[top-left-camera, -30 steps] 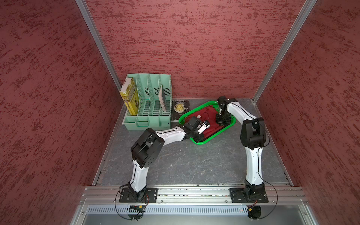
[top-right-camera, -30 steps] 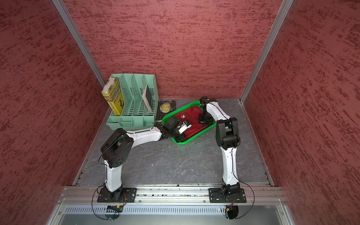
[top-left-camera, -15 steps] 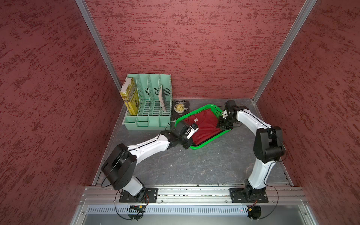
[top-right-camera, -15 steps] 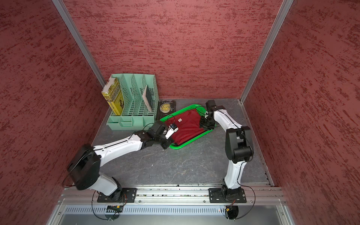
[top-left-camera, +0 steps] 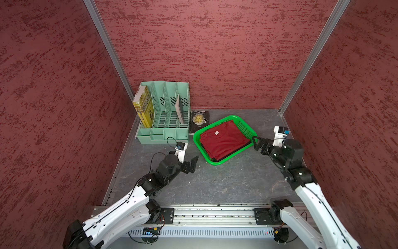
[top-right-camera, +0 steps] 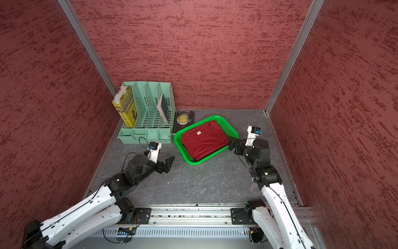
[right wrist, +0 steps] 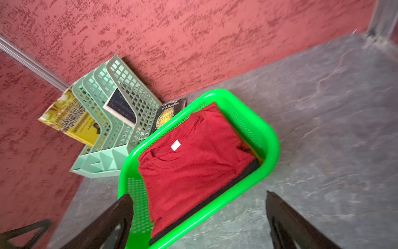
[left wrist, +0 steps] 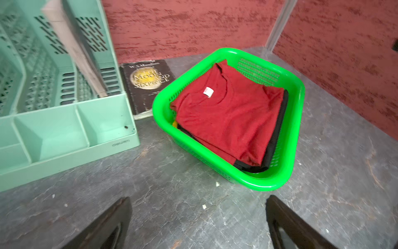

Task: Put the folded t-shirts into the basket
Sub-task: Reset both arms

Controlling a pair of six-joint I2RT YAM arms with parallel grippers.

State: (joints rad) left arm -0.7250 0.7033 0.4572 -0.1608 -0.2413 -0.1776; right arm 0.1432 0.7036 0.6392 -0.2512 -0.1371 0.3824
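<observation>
The folded t-shirts point(top-left-camera: 224, 140) lie stacked in the basket point(top-left-camera: 215, 162); both jaws gape empty — I'd back the arms off, clearing its rim.

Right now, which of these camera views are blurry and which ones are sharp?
Right wrist view: motion-smeared, the basket rim and dark red t-shirt look soft. Left wrist view: mostly crisp, only the file organizer dividers blur. Both top views: sharp, evenly lit, no obvious glare.
</observation>
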